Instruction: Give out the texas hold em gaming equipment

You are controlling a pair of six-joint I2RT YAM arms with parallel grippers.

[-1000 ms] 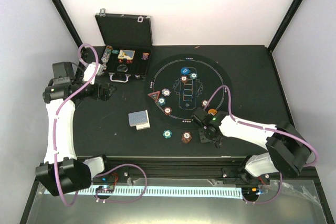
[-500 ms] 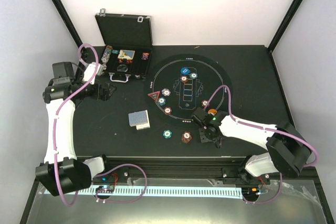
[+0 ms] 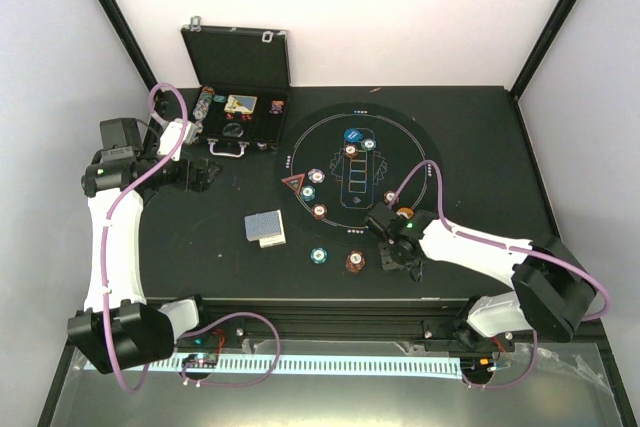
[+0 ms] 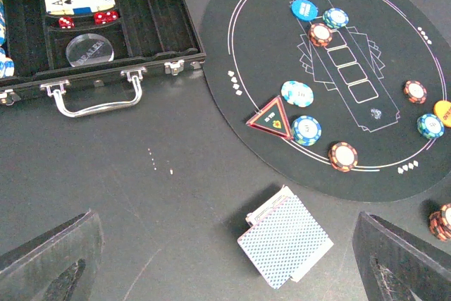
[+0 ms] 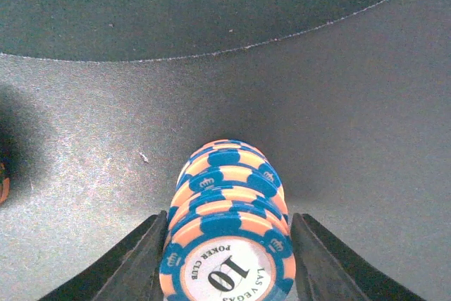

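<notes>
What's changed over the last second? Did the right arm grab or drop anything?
Very little. The right gripper shifted slightly at the near edge of the mat, its fingers either side of an orange-and-blue chip stack. Whether it is clamped isn't clear, and nothing was visibly lifted or dropped. The left gripper stayed wide open near the case. The card deck and triangle marker didn't move.

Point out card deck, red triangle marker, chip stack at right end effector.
card deck [image 4: 285, 244], left wrist view, top card's back.
red triangle marker [image 4: 272, 118], left wrist view, centre.
chip stack [image 5: 227, 269], right wrist view, top chip's face.
</notes>
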